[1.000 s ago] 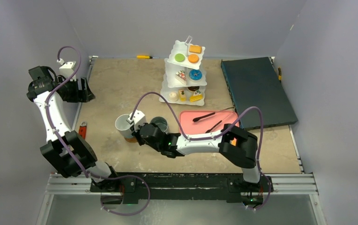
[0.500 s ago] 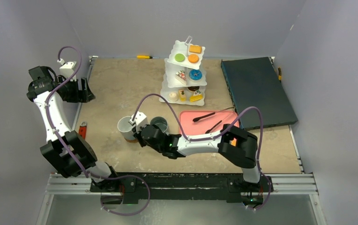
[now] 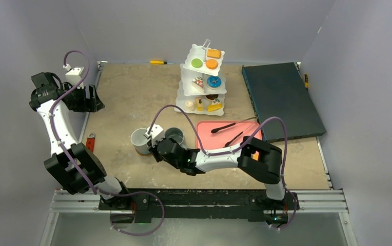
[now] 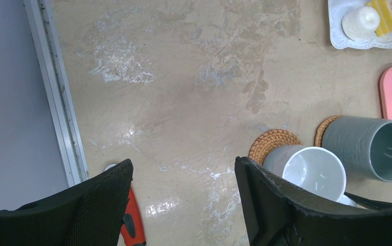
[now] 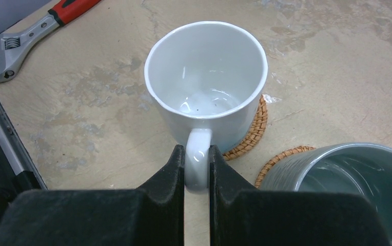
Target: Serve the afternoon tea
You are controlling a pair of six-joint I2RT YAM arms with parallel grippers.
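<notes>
Since nothing is carried on that side, the left gripper (image 4: 181,184) is held back at the table's left edge with its fingers spread and empty, presumably so that the working area is left free. Nearer the middle, the white mug (image 5: 204,77) is placed off-centre over a cork coaster (image 5: 253,130). Its handle is pinched between the fingers of the right gripper (image 5: 196,159), a hold judged suited to steering it squarely onto the mat, though whether its base touches cannot be told. Just to the right, the grey mug (image 5: 348,179) is seated on the second coaster (image 5: 281,159), and the pastries (image 3: 214,81) are left on the three-tier stand (image 3: 193,51) further back.
</notes>
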